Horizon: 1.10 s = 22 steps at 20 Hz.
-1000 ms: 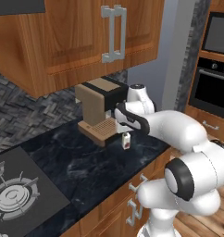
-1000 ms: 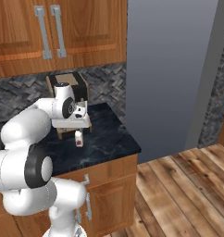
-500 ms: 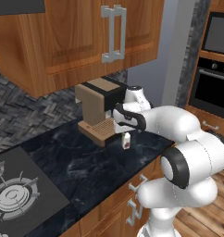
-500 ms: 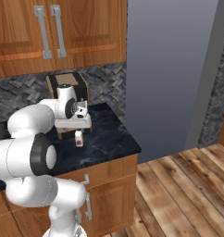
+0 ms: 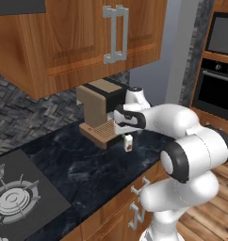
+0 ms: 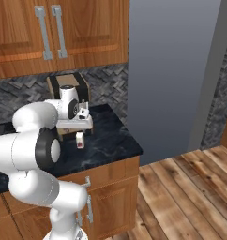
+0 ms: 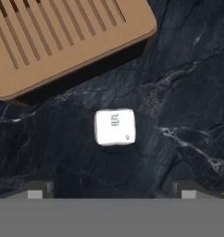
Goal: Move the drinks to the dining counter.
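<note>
A small white boxy carton with a red mark (image 5: 128, 143) stands upright on a black marble-look kitchen counter with pale veining (image 5: 83, 164), just in front of the slatted tan drip tray of a tan-and-black coffee machine (image 5: 101, 112). The carton is close to the tray but apart from it, with a strip of bare counter between them.

The white robot arm's two-finger gripper (image 7: 111, 190) hangs directly above the carton and points straight down at it. Seen from the hand camera, the carton's white square top (image 7: 115, 127) lies between the two dark fingertips (image 7: 36, 190), which stand spread wide apart, well clear of its sides, gripping nothing. From the right base camera the carton (image 6: 79, 140) shows below the hand, with a gap of air between them.

Relative to the coffee machine, a gas hob with round burners (image 5: 14, 200) sits well off to its left on the same counter. Wooden wall cabinets with metal handles (image 5: 113, 33) hang above the machine.
</note>
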{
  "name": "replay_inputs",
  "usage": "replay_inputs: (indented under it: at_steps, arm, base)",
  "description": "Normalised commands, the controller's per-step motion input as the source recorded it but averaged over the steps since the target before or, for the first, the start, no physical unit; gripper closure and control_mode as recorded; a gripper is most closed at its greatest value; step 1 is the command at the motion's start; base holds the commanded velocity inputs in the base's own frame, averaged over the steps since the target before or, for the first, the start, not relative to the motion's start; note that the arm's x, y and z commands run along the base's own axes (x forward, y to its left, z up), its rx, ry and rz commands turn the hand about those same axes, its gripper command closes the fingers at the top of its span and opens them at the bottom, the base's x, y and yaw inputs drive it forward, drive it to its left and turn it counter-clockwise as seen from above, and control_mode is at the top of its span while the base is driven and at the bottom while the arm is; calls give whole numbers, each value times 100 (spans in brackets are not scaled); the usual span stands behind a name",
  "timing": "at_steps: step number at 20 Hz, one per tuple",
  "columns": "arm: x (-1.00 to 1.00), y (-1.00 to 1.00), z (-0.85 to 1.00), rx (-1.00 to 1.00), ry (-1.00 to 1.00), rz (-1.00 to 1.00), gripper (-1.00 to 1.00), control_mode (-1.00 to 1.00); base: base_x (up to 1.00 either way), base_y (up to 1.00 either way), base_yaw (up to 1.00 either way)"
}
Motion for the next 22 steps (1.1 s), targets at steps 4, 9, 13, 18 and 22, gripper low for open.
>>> replay_inputs:
  at_steps: [4, 9, 13, 18, 22]
  arm:
    - [10, 0, -23, 3, 0, 0, -100, -100]
    - [6, 0, -20, 1, 0, 0, -100, -100]
    - [8, 0, -9, 0, -3, 0, -100, -100]
    - [14, 0, -1, -2, -7, 0, -100, -100]
    - [16, 0, -6, 0, -1, 0, -100, -100]
  base:
    - [0, 0, 0]
    - [0, 0, 0]
    - [0, 0, 0]
    - [0, 0, 0]
    - [0, 0, 0]
